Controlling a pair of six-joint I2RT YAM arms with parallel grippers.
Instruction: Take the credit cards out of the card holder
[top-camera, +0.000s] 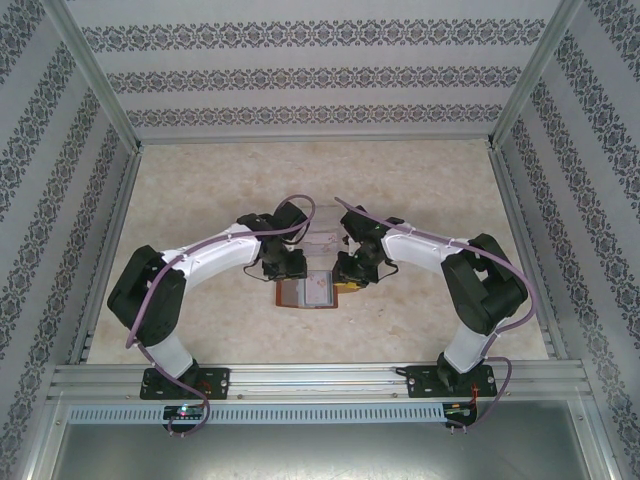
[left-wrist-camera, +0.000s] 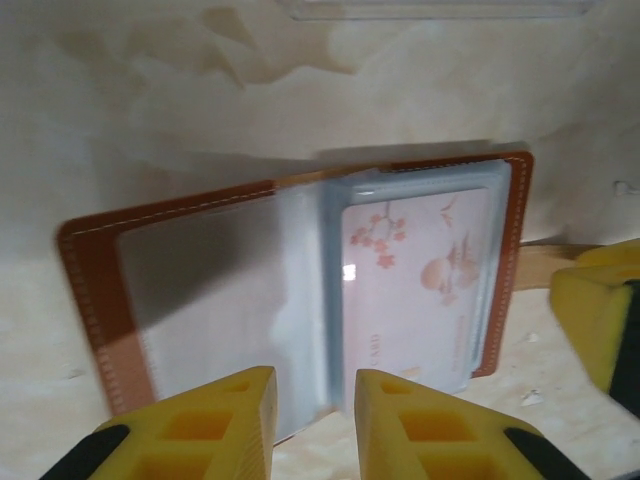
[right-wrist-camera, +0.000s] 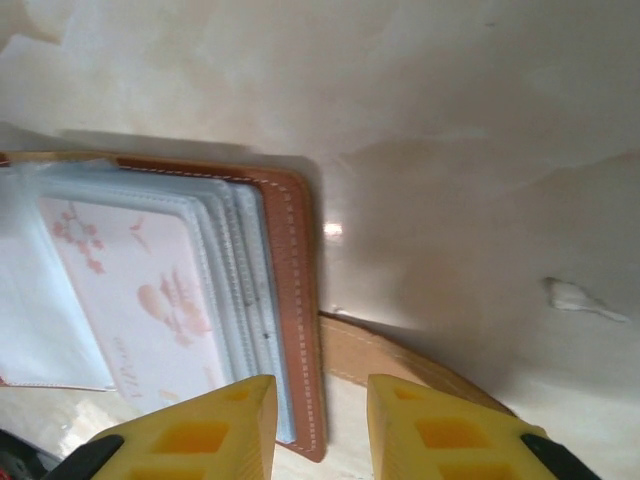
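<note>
the left gripper (left-wrist-camera: 315, 388) hovered with its yellow fingers (left-wrist-camera: 215, 420) a little apart, pinching nothing, over the far edge of the open card holder (left-wrist-camera: 95, 290). the right gripper (right-wrist-camera: 322, 392), likewise slightly spread and empty, hung over the holder's right edge and snap tab (right-wrist-camera: 400, 365). a pink-printed credit card (left-wrist-camera: 420, 280) sat in the right-hand clear pocket. the holder lay flat on the worktop (left-wrist-camera: 150, 120), with a clear rack (left-wrist-camera: 430, 8) beyond.

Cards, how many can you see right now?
3: a card in the top clear sleeve on the holder's right side, and two in the clear rack beyond. Others may be hidden in the sleeves beneath.
</note>
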